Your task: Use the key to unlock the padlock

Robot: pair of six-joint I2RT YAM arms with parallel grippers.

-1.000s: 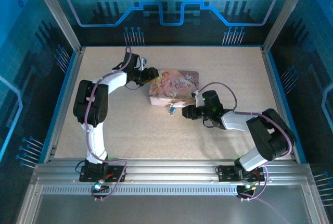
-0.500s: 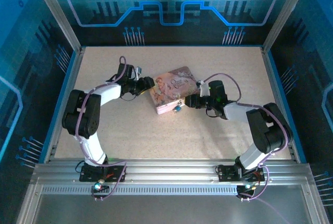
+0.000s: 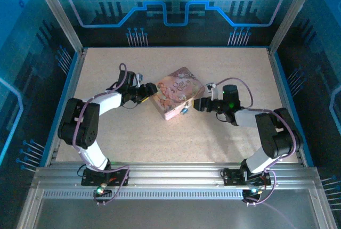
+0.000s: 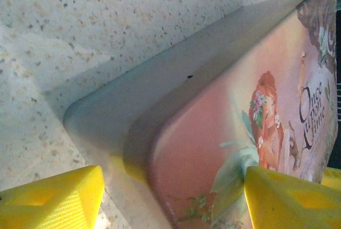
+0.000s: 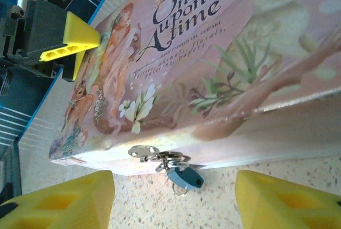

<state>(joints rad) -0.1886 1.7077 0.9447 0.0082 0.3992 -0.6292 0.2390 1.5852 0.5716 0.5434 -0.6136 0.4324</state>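
Observation:
The pink illustrated tin box (image 3: 177, 91) lies turned like a diamond at the table's middle. The tiny blue-teal padlock (image 5: 185, 177) hangs from a silvery hasp (image 5: 143, 152) on the box's front wall, also seen as a blue speck, the padlock (image 3: 184, 111). My right gripper (image 5: 175, 187) is open, low over the table, facing the padlock from a short way off and touching nothing. My left gripper (image 4: 173, 186) is open at the box's opposite corner, one finger (image 4: 53, 199) beside the wall, the other over the lid. The key is out of view.
The speckled table (image 3: 224, 69) has free room on all sides of the box. Blue enclosure walls (image 3: 170, 10) and a raised frame ring it. In the right wrist view the left gripper's yellow finger (image 5: 80, 38) rests at the lid's far corner.
The box has swung from lying crosswise to a diamond angle. My right gripper has backed off to the right and opened wider. The left arm has drawn back a little toward the table's front.

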